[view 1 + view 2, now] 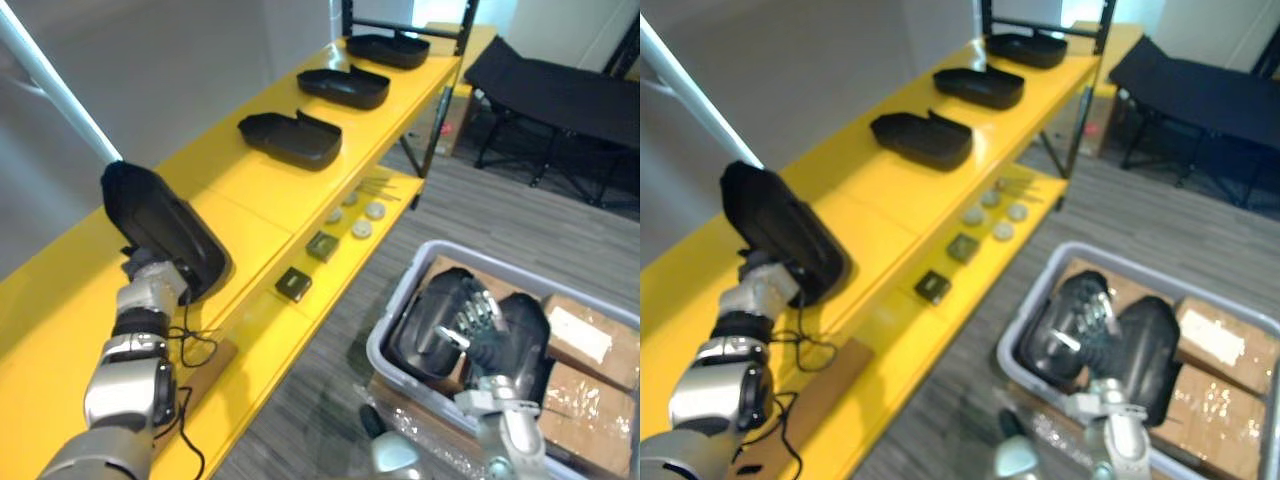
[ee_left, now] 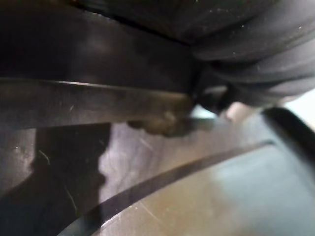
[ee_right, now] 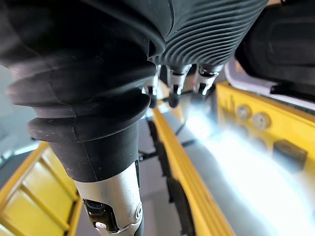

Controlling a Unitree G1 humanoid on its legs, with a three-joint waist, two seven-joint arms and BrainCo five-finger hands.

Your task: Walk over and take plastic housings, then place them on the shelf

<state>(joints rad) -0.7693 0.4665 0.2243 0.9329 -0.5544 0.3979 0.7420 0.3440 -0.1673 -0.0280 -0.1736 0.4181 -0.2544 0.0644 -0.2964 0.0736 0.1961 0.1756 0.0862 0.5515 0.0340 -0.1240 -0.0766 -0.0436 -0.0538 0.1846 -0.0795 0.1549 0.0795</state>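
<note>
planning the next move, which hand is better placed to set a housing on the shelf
Left: the left hand holds a housing over the shelf; the right hand hangs open over the bin, apart from it.

Black housings (image 1: 290,138), yellow shelf (image 1: 250,185), grey bin (image 1: 398,308), brown boxes (image 1: 590,400)

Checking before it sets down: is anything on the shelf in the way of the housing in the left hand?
Nothing visible. The shelf beside the held housing in the left hand is bare; the nearest placed housing lies further along.
</note>
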